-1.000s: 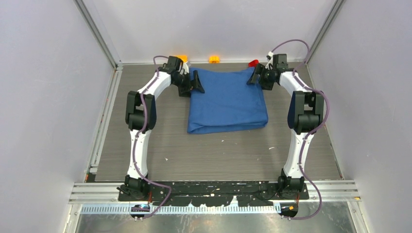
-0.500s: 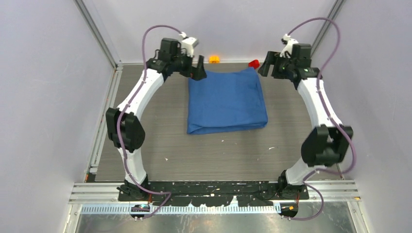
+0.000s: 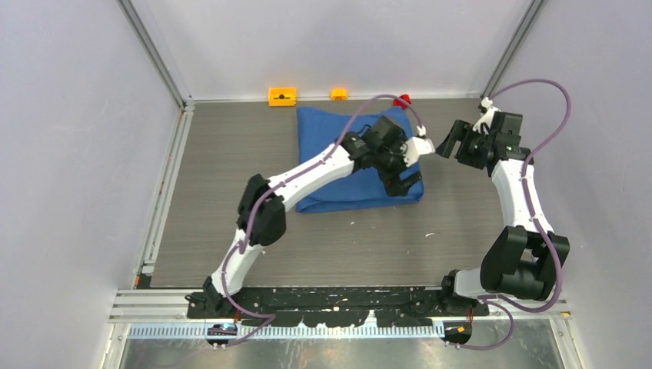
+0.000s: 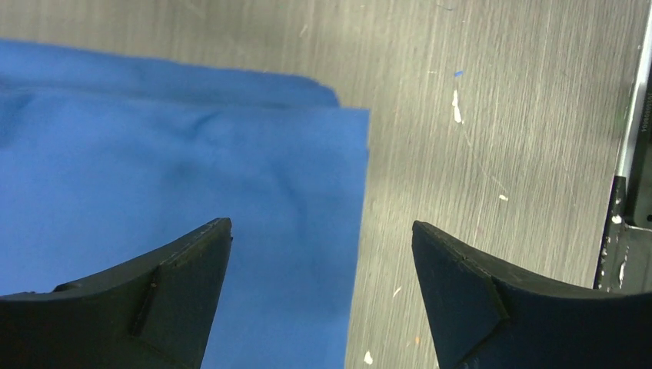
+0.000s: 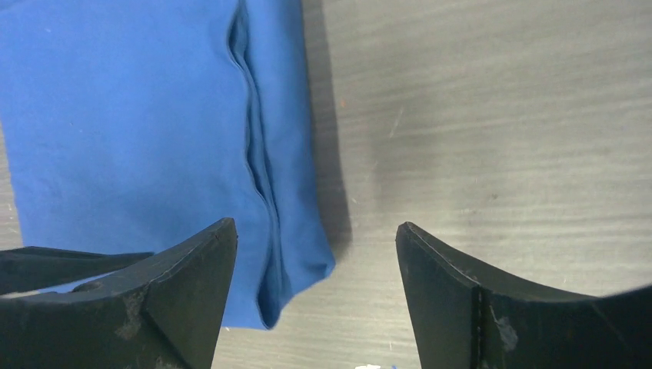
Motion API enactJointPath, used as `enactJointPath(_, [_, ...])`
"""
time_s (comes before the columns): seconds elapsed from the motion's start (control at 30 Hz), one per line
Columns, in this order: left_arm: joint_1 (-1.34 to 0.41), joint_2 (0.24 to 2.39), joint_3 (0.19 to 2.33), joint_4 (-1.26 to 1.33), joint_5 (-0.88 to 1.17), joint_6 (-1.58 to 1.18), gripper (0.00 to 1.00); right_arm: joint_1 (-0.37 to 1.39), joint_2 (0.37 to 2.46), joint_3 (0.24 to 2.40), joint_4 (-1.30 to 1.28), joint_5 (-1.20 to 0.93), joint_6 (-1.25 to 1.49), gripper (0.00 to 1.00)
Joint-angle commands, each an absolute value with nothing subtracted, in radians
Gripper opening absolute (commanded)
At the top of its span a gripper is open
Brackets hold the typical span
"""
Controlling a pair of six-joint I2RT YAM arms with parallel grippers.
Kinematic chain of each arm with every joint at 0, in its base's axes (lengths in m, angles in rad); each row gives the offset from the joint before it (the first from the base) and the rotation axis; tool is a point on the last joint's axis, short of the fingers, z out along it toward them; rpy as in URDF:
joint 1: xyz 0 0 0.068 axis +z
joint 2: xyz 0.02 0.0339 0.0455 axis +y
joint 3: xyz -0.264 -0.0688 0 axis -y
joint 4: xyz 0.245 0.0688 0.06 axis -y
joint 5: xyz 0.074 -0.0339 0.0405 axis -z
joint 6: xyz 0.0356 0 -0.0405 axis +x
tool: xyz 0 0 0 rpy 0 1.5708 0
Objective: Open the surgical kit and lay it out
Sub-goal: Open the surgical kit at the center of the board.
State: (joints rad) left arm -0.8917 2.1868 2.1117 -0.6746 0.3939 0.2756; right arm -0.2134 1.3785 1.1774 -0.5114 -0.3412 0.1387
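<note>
Left fingers (image 4: 154,307) and right fingers (image 5: 492,307) gape empty over the right edge of the blue cloth wrap (image 3: 327,132).

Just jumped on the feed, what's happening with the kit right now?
Both arms are working at the right side of the folded blue cloth wrap. The left gripper hangs open over the wrap's right edge; the right gripper is open just beside that edge, above the table. Neither holds anything. The wrap is closed and none of its contents show.
</note>
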Motion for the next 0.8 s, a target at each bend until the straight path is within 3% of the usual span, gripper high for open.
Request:
enactJointPath(0.0, [-0.930,2.264,2.250,-0.713,0.357,0.290,0.88,-0.291,1.348,1.132,-0.493,-0.469,0.155,0.79])
enactJointPath(0.57, [-0.942,2.375,2.289,-0.676,0.392,0.187,0.72,-0.375,1.408,1.114,-0.494,-0.607,0.165,0.76])
enactJointPath(0.77, [-0.943,2.381,2.288,-0.672,0.394,0.184,0.59,-0.381,1.418,1.114,-0.494,-0.612,0.163,0.76])
